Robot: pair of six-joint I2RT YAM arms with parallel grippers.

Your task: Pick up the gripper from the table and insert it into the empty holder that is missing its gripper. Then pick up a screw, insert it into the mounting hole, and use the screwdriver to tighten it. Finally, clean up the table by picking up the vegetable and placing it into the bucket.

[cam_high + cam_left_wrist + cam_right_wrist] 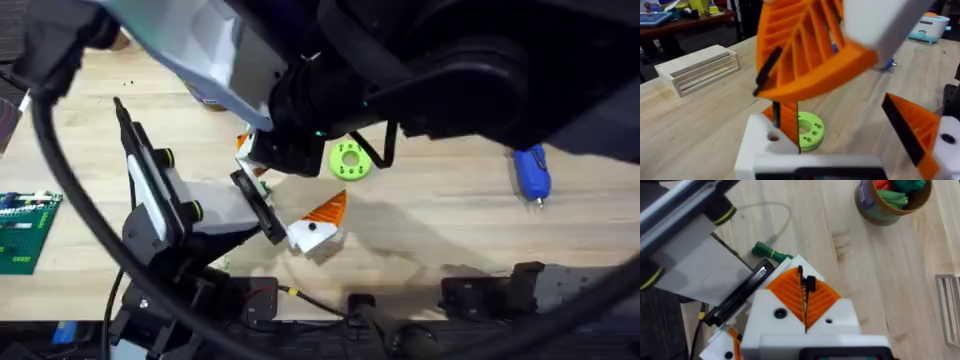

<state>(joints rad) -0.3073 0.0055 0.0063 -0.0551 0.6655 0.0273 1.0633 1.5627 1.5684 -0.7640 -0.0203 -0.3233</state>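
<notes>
My right gripper [805, 300] is shut on a black screw. It holds the screw upright above the hole in the white holder [762, 145], which is one finger of my left gripper [840, 132]. The left gripper is open, and its other finger carries an orange pad [915, 127]. In the overhead view the right gripper [262, 150] reaches across to the left gripper [315, 225]. The blue screwdriver [532, 172] lies at the right. The dark green vegetable [767, 252] lies on the table. The bucket [880, 212] holds green and orange toys.
A lime-green ring disc [348, 160] lies just behind the left gripper. A green circuit board [20, 230] sits at the left edge. A white slatted rack [700, 67] stands farther back. The right arm hangs large and dark across the top of the overhead view.
</notes>
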